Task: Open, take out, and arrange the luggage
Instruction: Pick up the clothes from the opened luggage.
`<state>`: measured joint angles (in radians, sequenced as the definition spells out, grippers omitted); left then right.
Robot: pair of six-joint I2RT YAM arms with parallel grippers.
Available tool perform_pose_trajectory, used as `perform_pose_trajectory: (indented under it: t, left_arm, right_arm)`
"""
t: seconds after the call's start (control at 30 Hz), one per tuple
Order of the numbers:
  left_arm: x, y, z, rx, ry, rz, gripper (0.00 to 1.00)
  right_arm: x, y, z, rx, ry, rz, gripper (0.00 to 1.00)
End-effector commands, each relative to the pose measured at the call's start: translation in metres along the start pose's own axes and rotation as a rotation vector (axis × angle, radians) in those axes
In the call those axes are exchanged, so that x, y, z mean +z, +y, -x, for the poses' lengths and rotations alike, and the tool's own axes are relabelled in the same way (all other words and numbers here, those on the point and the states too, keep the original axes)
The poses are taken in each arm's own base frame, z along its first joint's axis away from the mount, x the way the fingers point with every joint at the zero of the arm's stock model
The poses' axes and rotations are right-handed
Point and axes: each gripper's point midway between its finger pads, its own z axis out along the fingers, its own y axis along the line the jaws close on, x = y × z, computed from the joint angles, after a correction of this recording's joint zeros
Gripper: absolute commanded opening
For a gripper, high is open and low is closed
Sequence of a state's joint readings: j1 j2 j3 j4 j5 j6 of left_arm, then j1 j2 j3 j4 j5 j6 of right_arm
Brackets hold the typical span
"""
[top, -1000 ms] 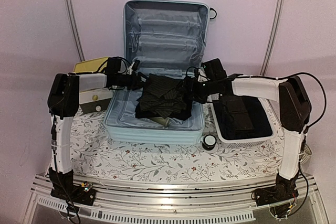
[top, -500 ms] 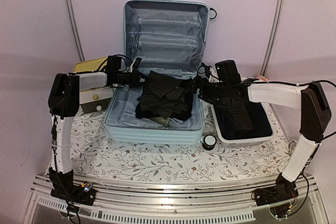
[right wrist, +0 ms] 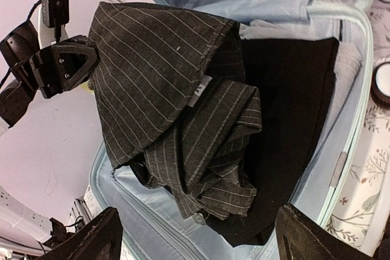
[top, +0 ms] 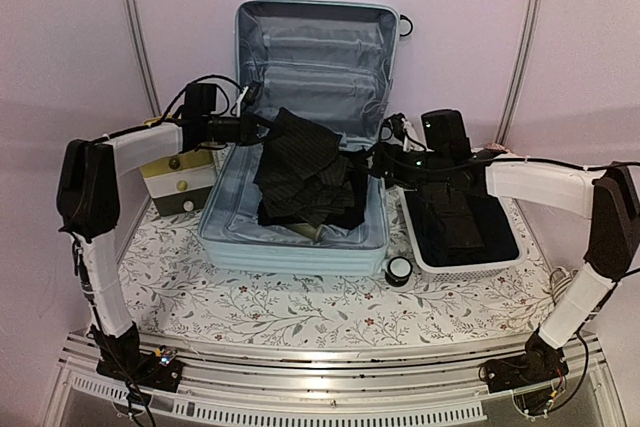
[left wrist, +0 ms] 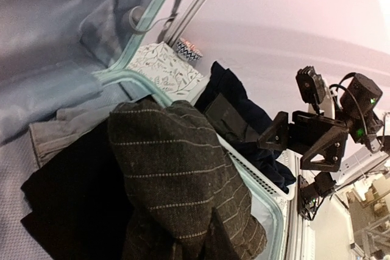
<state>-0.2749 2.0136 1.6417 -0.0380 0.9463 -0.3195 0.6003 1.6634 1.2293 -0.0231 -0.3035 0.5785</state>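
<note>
Luggage (top: 280, 257), a large pale mint-blue hard-shell ribbed suitcase, lying open at the middle of the floral-patterned tablecloth (top: 250, 307), lid standing upright toward the back wall and showing its grey fabric lining (top: 315, 57). Judging by the moulded shell: likely handling as stiff, bulky and fairly slick, and probably too wide for one pair of fingers. Offering a hold only at the rim of the lower half or at a handle, the latter not plainly showing here.

Holding, inside the lower half, a dark pinstriped woven garment (top: 300, 162), crumpled and partly raised above a flat layer of black folded clothing (top: 345, 212). Garment probably behaving as light, limp and draping. Best being taken at an edge or fold, with trailing cloth risking a snag on the rim.

Left gripper (top: 262, 129), reaching in from the left side, pinching together on the garment's upper corner and holding it up off the pile. Right gripper (top: 373, 164), hovering at the suitcase's right rim, fingers standing wide apart and gripping nothing.

Just beside the suitcase on the right: white lattice plastic basket (top: 470, 265), carrying dark folded clothes. Just beside it on the left: small yellow-topped drawer box (top: 180, 182). Near the front right corner, resting on the cloth: small round black-rimmed object (top: 400, 270), too small for naming.
</note>
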Motion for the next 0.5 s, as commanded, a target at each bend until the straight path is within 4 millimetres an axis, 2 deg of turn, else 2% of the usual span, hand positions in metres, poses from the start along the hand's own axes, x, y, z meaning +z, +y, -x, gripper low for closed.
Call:
perform_pose_trajectory:
  t: [0.0, 0.23, 0.37, 0.47]
  left_arm:
    - [-0.005, -0.057, 0.016, 0.168, -0.035, -0.035, 0.0]
    - [-0.001, -0.098, 0.013, 0.259, -0.034, -0.054, 0.0]
    - [0.005, -0.108, 0.007, 0.27, -0.015, -0.064, 0.0]
    - [0.01, -0.127, 0.001, 0.322, 0.013, -0.086, 0.0]
  right_arm:
    - [-0.03, 0.038, 0.02, -0.233, -0.072, 0.101, 0.88]
    - [-0.065, 0.071, 0.037, -0.55, -0.163, 0.163, 0.93]
    - [-0.056, 0.071, 0.042, -0.657, -0.115, 0.135, 0.96]
    - [-0.05, 0.079, 0.05, -0.729, -0.082, 0.145, 0.99]
